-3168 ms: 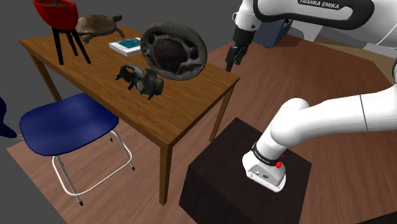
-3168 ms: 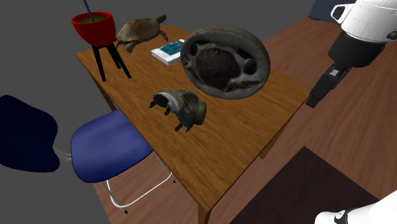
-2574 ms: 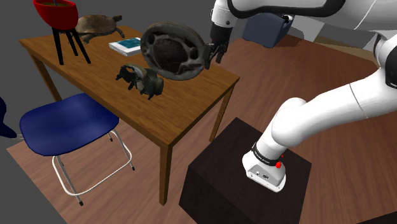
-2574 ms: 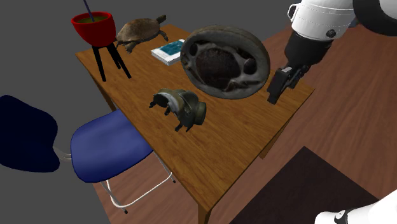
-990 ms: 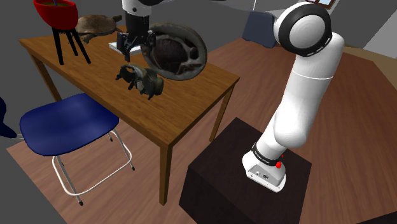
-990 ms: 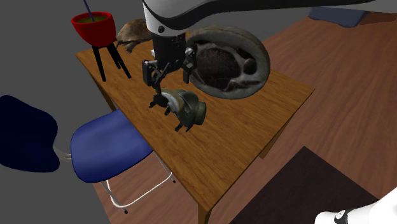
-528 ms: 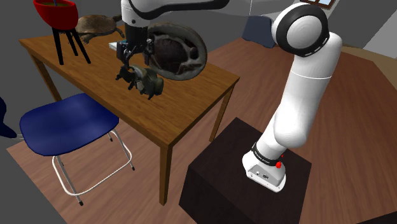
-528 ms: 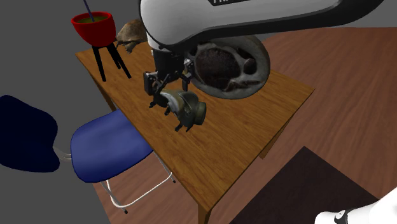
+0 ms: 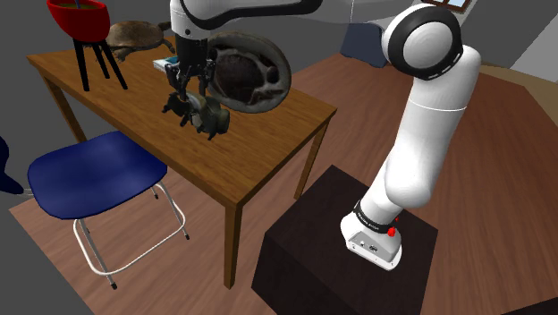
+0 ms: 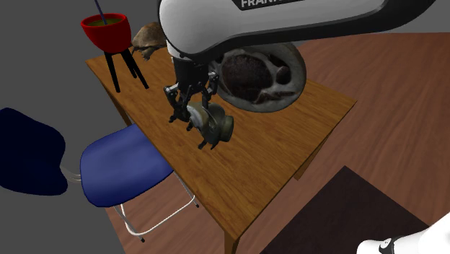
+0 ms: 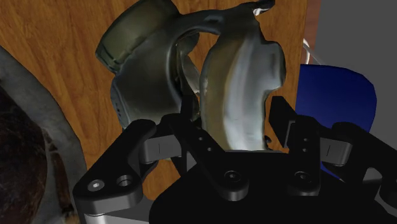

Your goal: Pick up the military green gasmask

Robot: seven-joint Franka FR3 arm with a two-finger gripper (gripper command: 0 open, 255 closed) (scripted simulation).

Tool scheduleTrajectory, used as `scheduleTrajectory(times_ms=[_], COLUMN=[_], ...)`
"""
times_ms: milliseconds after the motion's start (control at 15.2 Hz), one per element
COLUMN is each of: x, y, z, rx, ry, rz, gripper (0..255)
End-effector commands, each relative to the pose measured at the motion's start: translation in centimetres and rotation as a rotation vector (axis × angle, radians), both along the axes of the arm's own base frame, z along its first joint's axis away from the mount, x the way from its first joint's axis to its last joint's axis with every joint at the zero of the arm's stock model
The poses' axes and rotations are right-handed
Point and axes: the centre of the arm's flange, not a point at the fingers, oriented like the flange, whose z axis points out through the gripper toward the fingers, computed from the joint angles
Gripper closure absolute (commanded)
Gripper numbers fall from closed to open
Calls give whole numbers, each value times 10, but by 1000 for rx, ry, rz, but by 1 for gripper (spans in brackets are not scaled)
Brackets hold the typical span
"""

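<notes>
The olive-green gas mask (image 9: 206, 115) lies on the wooden table (image 9: 268, 148), near the edge that faces the blue chair. My black gripper (image 9: 186, 93) comes straight down onto the mask's end nearer the chair and is still open around it. From the second exterior view, the open gripper (image 10: 190, 108) is at the mask's pale upper end. In the wrist view the two fingers (image 11: 190, 119) stand open on either side of the mask's pale grey-green face piece (image 11: 238, 76), and its round olive filter (image 11: 130, 38) sticks out to one side.
A big dark round shell-like object (image 9: 248, 70) stands right behind the mask, close to the arm. Farther back are a book (image 9: 175, 63), a turtle figure (image 9: 134, 36) and a red pot on a black tripod (image 9: 83, 20). A blue chair (image 9: 94, 174) sits beside the table.
The gripper has dropped from above the mask onto it, and its fingers are still apart, not shut on the mask. The mask has not moved.
</notes>
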Motion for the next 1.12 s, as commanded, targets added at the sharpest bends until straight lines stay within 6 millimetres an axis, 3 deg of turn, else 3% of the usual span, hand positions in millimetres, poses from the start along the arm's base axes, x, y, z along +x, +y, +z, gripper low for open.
scheduleTrajectory(times_ms=[0,132,1056], x=[0,0,0], y=[0,-1,-1], z=[-1,-1,73], rx=[0,0,0], ry=[1,1,1], rz=[0,0,0], gripper=[255,255,255])
